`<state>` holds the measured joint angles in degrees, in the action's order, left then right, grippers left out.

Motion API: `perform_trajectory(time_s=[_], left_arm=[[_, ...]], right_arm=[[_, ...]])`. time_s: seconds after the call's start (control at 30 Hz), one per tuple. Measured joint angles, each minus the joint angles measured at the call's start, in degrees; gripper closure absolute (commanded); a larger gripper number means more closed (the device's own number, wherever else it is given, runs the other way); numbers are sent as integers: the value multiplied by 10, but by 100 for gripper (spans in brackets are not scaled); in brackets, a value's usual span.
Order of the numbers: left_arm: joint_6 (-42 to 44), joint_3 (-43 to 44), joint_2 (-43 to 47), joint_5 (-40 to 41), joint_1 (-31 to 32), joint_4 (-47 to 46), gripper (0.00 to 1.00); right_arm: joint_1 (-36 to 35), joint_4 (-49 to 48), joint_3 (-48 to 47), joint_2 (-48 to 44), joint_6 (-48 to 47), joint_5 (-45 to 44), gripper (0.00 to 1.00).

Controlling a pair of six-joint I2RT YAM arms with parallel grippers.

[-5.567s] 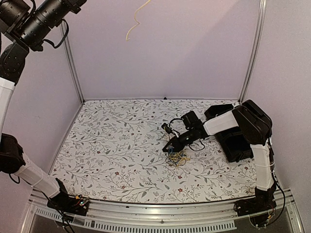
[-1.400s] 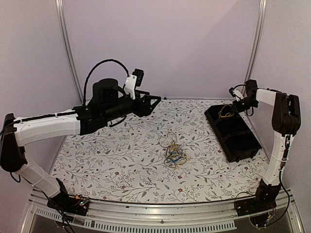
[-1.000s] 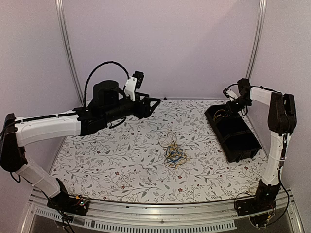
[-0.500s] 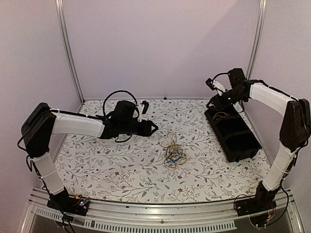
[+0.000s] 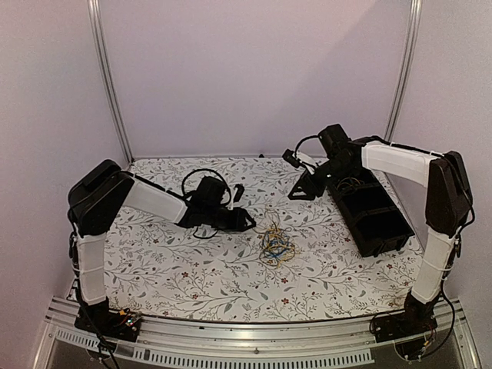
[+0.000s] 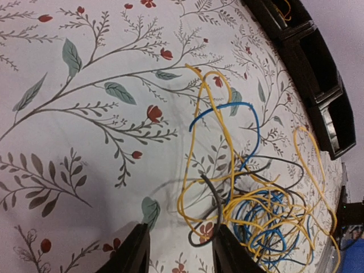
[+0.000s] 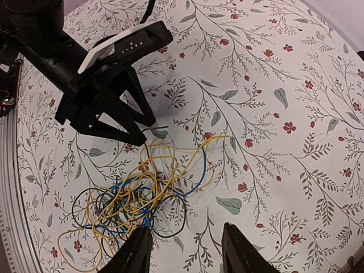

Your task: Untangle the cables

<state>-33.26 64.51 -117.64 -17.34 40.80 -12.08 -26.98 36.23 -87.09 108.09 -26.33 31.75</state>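
Currently tangled on bench (image 5: 169, 261): cables (image 5: 275, 244). Left fingers (image 5: 246, 223) half open, empty, low just beside cables, apparently to pinch a strand; right fingers (image 5: 298, 191) half open, empty, beyond cables.

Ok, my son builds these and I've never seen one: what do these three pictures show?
Two robot arms, each ending in a two-finger pincer. One picture comes from a camera above and behind them; the other two from cameras on each wrist, looking past its own fingers. On the flowered table lies a tangle of thin yellow, blue and dark cables; a black tray sits to the right. The left pincer and right pincer both stand open near the tangle, holding nothing.
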Motion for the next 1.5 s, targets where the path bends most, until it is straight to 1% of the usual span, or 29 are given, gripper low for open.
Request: perform_trajectory(time_s=[0.1, 0.23, 0.27, 0.33, 0.4, 0.5, 0.77, 0.97, 1.0, 1.07, 1.27, 1.33, 1.37, 1.5], left_arm=[[-13, 3, -12, -18, -1, -18, 71], [-21, 7, -23, -33, -1, -34, 95], [-21, 9, -26, -36, -1, -37, 99], [-27, 10, -27, -34, -2, -40, 100], [-25, 10, -26, -28, -2, -43, 100], [-21, 9, -12, -13, 0, -33, 100], [-13, -36, 96, 5, 2, -21, 100], [-25, -80, 126, 14, 2, -19, 100], [-31, -88, 134, 17, 2, -16, 100], [-38, -99, 154, 24, 2, -12, 100], [-47, -102, 250, 38, 5, 1, 100], [-44, -96, 280, 46, 7, 20, 100], [-40, -89, 293, 50, 9, 36, 100], [-7, -38, 328, 80, 17, 129, 100]], right_arm=[[0, 0, 0, 0, 1, 2, 54], [0, -3, 2, 0, 2, 2, 54], [0, -3, 2, 0, 2, 2, 54], [0, -7, 5, 0, 2, 5, 52], [-5, -13, 12, 0, 0, 5, 44], [-22, -30, 28, 0, -5, -6, 38], [-106, -122, 44, 11, -20, -11, 35], [-127, -203, 44, 83, 1, 19, 37], [-127, -213, 44, 99, 11, 26, 38], [-127, -230, 43, 128, 29, 41, 44], [-129, -258, 28, 197, 73, 65, 86], [-129, -268, 16, 211, 90, 72, 97], [-129, -272, 11, 215, 96, 76, 100], [-134, -301, -8, 217, 118, 91, 100]])
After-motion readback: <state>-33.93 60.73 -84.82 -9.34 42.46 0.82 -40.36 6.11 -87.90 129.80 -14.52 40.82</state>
